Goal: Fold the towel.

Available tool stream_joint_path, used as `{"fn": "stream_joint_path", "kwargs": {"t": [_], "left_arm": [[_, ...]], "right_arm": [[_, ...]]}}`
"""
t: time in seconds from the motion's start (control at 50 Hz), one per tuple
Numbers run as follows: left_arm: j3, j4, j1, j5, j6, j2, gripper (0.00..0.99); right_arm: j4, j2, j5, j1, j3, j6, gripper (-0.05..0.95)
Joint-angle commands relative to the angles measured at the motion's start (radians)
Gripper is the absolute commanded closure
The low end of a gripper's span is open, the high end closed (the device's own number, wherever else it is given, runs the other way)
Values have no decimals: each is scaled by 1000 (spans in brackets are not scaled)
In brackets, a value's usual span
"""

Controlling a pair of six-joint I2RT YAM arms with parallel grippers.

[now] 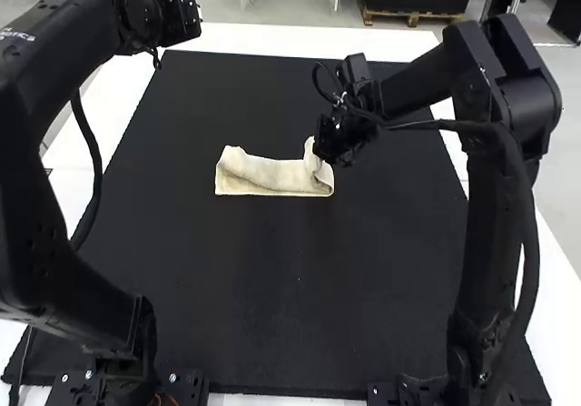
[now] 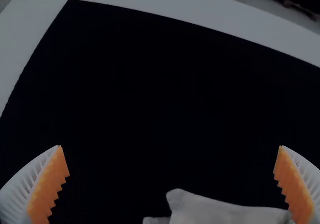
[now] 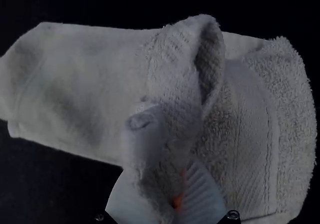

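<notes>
Lying on the black mat (image 1: pixel 272 297) over the white bench (image 1: pixel 245 38), roughly in the middle, and running lengthwise from the robot's left to its right: such is the lie of the cream towel (image 1: pixel 263 177).Pinching the cream towel (image 1: pixel 263 177) near its right end in the right gripper (image 3: pixel 172 184), with fingers brought narrow around a bunched bit of cloth. Resting the towel, meanwhile, on the black mat (image 1: pixel 272 297) over the white bench (image 1: pixel 245 38), roughly mid-mat, already doubled into a long strip. Running its long axis from the robot's left to its right, and so stretching most of the cloth away to the left of the right gripper. Standing up at the pinch in a raised, open-sided loop, beside a flatter stretch of terry and woven band at the right end. Keeping the left gripper (image 2: pixel 170 146) wide and empty, well apart from the cloth, out toward the far left of the mat. Leaving the right gripper by far the nearer for the coming move, then, and probably needing no help from the left. Judging by this lie, working on a fold across the strip, likely calling for a carry leftward along the long axis rather than across it. Risking a crooked fold or a dragged strip if pulling low or askew, and perhaps catching only the upper layer; not managing to tell how many layers are sitting in the pinch.
</notes>
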Motion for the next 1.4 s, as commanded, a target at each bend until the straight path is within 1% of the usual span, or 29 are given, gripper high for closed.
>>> {"fn": "stream_joint_path", "kwargs": {"t": [0.0,0.14,0.5,0.92,1.06,1.1,1.38], "left_arm": [[6,7,10,17,-18,-41,26],[0,-3,26,17,-18,-62,26],[-23,-3,61,36,-49,-124,26],[-23,-6,64,56,-61,-139,26],[-26,-12,72,56,-63,-150,26],[-26,-13,73,58,-70,-154,26],[-28,-20,83,73,-83,-163,26]], "right_arm": [[5,10,-15,25,40,9,925],[5,25,-18,49,59,9,925],[2,93,-14,137,143,9,925],[2,131,-8,143,171,9,925],[2,154,-6,143,201,8,925],[2,162,-6,144,212,8,925],[7,196,-5,169,260,8,925]]}}
